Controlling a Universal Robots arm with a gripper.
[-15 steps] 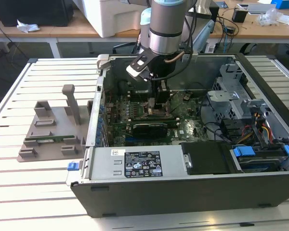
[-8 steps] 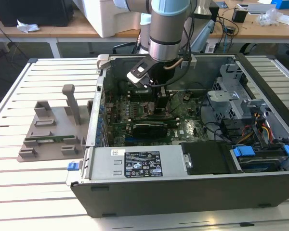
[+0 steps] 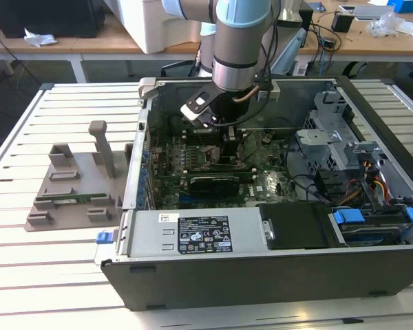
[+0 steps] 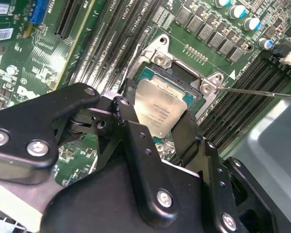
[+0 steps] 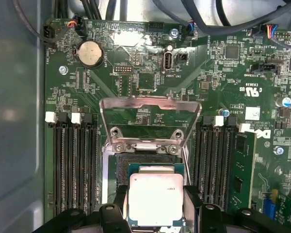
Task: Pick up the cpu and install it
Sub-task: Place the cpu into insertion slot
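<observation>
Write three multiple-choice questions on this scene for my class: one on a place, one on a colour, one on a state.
1. Where is the chip? A on the floor; B between the fingers, over the socket; C in someone's hand.
2. What colour is the board? A red; B green; C white.
3. How is the socket's metal frame? A swung open; B clamped shut; C bent flat.
Answers: B, the fingers flank it above the socket; B, its surface is green; A, it stands raised off the socket.
</observation>
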